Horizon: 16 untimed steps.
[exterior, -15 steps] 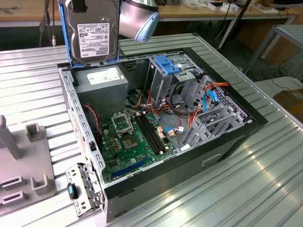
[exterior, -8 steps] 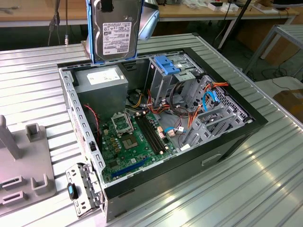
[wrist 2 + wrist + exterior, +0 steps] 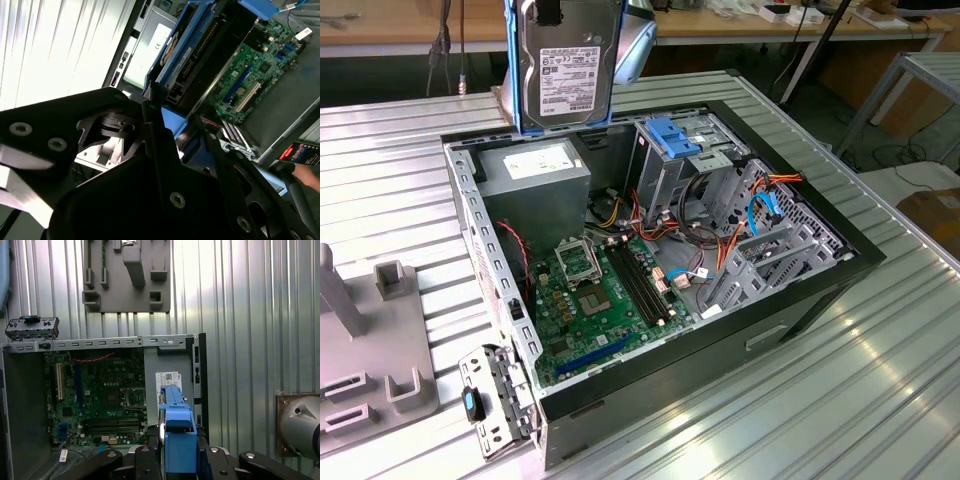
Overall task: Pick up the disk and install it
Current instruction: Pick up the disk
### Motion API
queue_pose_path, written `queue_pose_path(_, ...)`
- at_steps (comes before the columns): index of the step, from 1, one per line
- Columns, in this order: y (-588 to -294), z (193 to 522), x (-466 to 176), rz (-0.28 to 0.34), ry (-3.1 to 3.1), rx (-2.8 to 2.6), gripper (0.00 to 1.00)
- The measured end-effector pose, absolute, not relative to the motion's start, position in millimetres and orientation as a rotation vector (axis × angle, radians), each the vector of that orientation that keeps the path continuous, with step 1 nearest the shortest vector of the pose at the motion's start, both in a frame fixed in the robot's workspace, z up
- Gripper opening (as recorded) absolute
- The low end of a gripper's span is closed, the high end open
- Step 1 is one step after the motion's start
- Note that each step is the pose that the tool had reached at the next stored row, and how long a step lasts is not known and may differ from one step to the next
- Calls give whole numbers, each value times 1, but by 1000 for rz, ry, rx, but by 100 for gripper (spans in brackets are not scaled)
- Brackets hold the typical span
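The disk [image 3: 565, 70] hangs upright in the air above the back of the open computer case [image 3: 790, 300]. Its pale label faces the exterior view, and a bright blue carrier rail runs around its edges. My gripper [image 3: 548, 12] is shut on its top edge. In the first wrist view the disk [image 3: 177, 440] appears edge-on, clamped in the gripper [image 3: 177, 460], over the grey box with the white sticker [image 3: 167, 382]. In the second wrist view the disk [image 3: 200, 45] sticks out beyond the black gripper body [image 3: 160, 115].
Inside the case lie a green motherboard [image 3: 600, 300], the grey box [image 3: 535, 175] and an upright metal cage with a blue latch [image 3: 672, 135], with orange and blue cables beside it. A grey fixture plate [image 3: 370, 340] lies at the exterior view's left. A hand [image 3: 305, 175] shows near the case.
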State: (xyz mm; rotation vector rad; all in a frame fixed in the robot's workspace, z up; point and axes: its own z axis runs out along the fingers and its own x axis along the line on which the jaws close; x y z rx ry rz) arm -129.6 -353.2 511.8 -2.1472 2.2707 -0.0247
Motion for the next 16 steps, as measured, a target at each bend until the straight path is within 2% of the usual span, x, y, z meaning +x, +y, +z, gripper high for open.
queue_pose_path(6,-355,512,-129,-25,2271,-2147,37)
queue_pose_path(16,-380,512,-129,-25,2271,-2147,37)
